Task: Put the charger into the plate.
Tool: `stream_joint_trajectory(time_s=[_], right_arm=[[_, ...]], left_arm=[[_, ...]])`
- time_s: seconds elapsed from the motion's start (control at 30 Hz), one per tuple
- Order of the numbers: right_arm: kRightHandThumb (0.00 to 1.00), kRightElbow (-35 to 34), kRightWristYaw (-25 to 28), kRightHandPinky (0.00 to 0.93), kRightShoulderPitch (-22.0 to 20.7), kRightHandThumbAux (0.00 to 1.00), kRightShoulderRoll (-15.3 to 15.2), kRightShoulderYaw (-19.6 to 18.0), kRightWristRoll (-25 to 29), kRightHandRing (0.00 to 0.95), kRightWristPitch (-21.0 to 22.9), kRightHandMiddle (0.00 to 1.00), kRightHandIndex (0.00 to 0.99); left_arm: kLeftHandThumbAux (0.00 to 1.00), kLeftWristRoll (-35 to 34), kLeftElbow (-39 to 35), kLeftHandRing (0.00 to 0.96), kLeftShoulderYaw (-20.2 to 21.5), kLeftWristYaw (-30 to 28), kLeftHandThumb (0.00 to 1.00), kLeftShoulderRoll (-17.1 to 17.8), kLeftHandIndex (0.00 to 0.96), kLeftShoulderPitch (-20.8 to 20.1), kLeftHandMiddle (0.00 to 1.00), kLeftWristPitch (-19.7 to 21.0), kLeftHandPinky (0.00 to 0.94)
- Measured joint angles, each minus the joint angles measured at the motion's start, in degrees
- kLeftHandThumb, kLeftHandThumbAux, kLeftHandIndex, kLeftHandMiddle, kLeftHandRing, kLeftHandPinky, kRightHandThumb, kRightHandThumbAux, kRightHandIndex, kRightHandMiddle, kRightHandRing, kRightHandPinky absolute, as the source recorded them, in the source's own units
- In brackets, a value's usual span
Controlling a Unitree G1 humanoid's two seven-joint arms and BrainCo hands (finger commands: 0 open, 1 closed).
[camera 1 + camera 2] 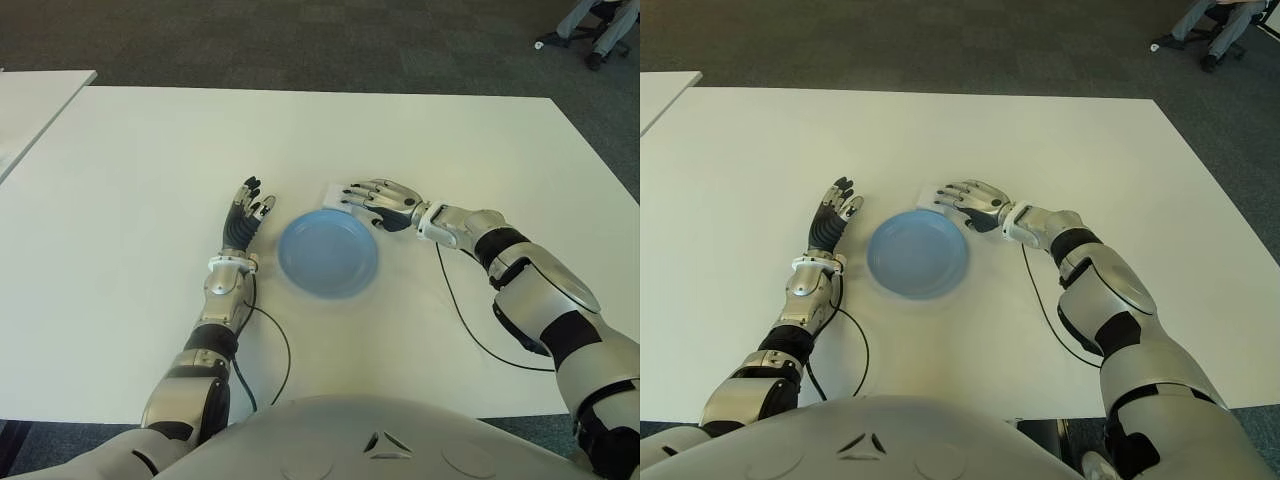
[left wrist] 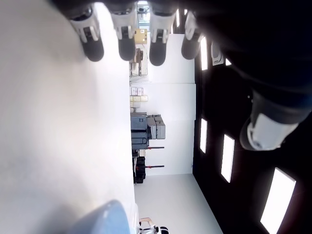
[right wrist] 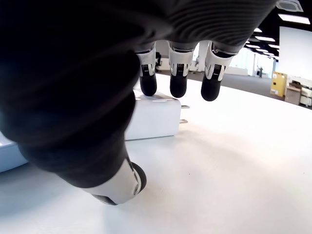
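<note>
at the bottom of the eye views sits the robot's own grey torso, with both arms reaching up the frame over the white table [image 1: 130,180]. the left hand [image 1: 245,215] shows left of centre, just beside the left edge of the blue plate [image 1: 328,252], its fingers stretched out straight and holding nothing; whether it touches the table cannot be told. the plate lies at the centre of the frame with nothing in it.

just above and right of the plate, the right hand [image 1: 383,203] is held palm down, fingers extended and loosely spread toward the left of the frame. the white charger [image 3: 151,117] lies on the table under those fingers, beyond the plate's upper right rim; in the eye views only a corner of it [image 1: 335,193] shows past the fingertips. in the right wrist view the fingertips [image 3: 178,84] hang over the charger's top and the thumb tip is down by the table, with no closed grasp on it. the metal prongs stick out from its end.

in the upper right corner, on the dark carpet, a person's legs [image 1: 600,25] show by a chair.
</note>
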Motion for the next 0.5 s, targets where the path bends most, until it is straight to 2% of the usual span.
stream_joint_trajectory(time_s=[0.3, 0.5], right_arm=[[0.0, -1.64, 0.76, 0.032, -0.09, 0.935, -1.49, 0.67, -0.39, 0.026, -0.31, 0.051, 0.0], [0.01, -2.49, -0.24, 0.052, -0.1, 0.954, -3.71, 1.72, -1.43, 0.042, -0.96, 0.071, 0.003]], left_arm=[[0.505, -0.01, 0.25, 0.066, 0.03, 0.0, 0.0, -0.01, 0.004, -0.17, 0.099, -0.01, 0.024], [0.518, -0.02, 0.86, 0.069, 0.07, 0.0, 0.0, -0.1, 0.0, -0.67, 0.102, -0.04, 0.026]])
